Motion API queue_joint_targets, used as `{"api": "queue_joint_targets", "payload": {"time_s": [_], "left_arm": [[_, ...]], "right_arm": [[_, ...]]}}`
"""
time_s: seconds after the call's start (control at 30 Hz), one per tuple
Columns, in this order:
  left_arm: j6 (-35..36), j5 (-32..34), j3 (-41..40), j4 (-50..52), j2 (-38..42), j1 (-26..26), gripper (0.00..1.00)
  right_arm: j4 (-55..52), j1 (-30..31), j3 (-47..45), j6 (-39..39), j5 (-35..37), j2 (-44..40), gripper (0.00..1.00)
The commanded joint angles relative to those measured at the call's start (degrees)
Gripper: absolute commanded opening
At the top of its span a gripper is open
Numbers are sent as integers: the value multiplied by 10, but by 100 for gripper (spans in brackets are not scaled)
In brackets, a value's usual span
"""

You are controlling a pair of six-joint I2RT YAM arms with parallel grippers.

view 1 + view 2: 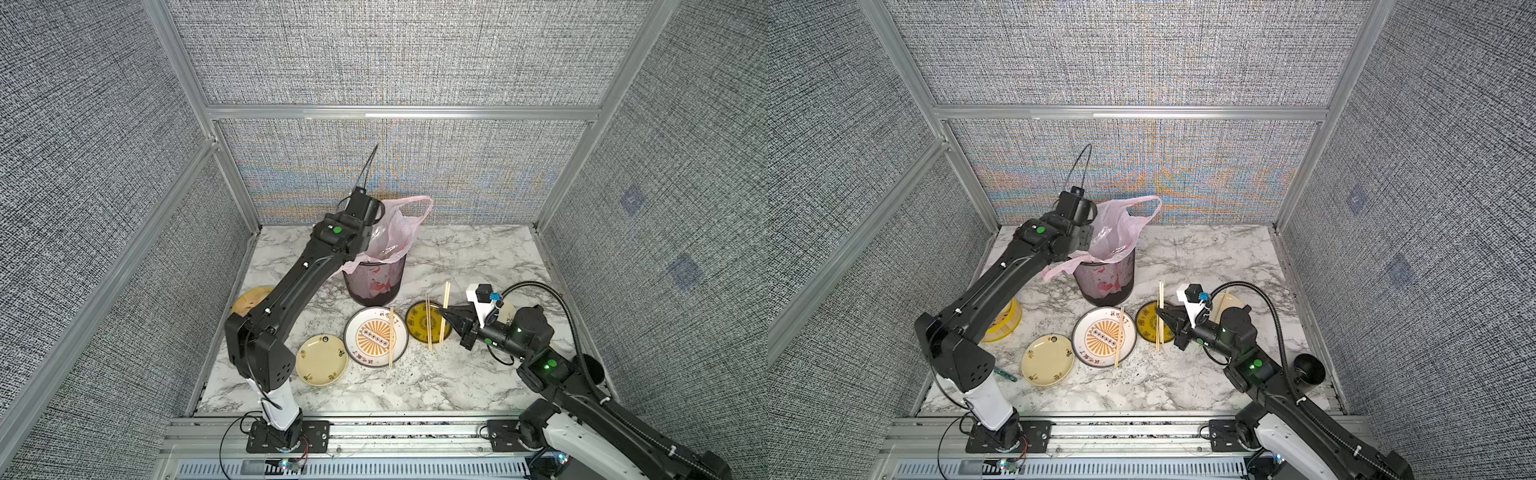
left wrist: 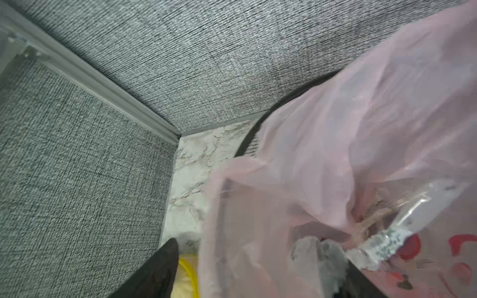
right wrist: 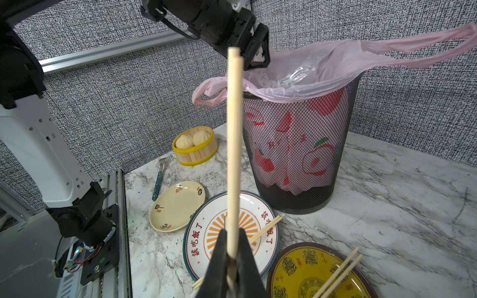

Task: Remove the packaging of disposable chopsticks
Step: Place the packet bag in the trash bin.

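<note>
**Left gripper open over the lined bin; right gripper clamped on one chopstick pair.**

The left gripper (image 3: 256, 51) hangs over the rim of the mesh waste bin (image 1: 374, 286), which stands toward the far edge of the marble table (image 1: 457, 257); its fingers (image 2: 160, 271) stand wide apart. Inside the pink plastic bag (image 1: 399, 224) lining the bin lies a clear sleeve (image 2: 402, 227), apparently the packaging, though that view is blurred. The right gripper (image 3: 233, 232), above the yellow plate (image 1: 415, 322) nearer the right edge, is closed on a bare pair of chopsticks (image 3: 235, 142). A second pair (image 1: 428, 324) lies across the yellow plate, and a third pair (image 1: 391, 336) lies across the white-and-orange plate (image 1: 351, 332).
</note>
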State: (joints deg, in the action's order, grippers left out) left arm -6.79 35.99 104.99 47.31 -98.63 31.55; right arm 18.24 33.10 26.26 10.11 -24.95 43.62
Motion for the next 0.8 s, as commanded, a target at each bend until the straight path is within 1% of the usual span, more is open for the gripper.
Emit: {"api": "queue_joint_targets", "payload": {"time_s": [0.0,0.03,0.07,0.1,0.13,0.17,0.23,0.33,0.37,0.43,0.5,0.53,0.67,0.7,0.77], "left_arm": [[0,-49,-26,-19,24,-7,86],[-9,-46,-31,-12,21,-9,86],[-22,-17,-26,8,13,-10,84],[-27,-6,-26,18,9,-9,83],[-22,2,-37,10,9,-11,82],[-20,0,-45,2,8,-15,83],[-18,-42,-52,-6,5,-28,83],[-25,-27,-51,-5,6,-32,81],[-23,-34,-51,-11,12,-32,78],[-13,-66,-54,-33,32,-31,76],[-3,-101,-56,-54,50,-32,78],[-4,-100,-51,-52,56,-32,80],[-3,-65,-43,-43,64,-32,82],[-1,-70,-44,-44,64,-32,82],[2,-93,-47,-48,62,-32,77]], "right_arm": [[10,1,4,1,-5,3,0],[8,1,3,2,-5,1,0],[8,1,2,2,-4,-1,0],[7,1,1,3,-2,-4,0],[5,1,1,3,-1,-8,0],[3,1,1,3,-1,-11,0],[3,1,0,5,0,-13,0],[2,1,1,5,-1,-13,0],[3,1,0,5,0,-13,0],[4,1,2,4,2,-9,0],[5,1,3,4,2,-3,0],[5,1,4,4,1,-1,0],[5,1,1,3,2,-1,0],[6,1,0,3,4,-1,0],[7,1,2,3,4,1,0]]}}
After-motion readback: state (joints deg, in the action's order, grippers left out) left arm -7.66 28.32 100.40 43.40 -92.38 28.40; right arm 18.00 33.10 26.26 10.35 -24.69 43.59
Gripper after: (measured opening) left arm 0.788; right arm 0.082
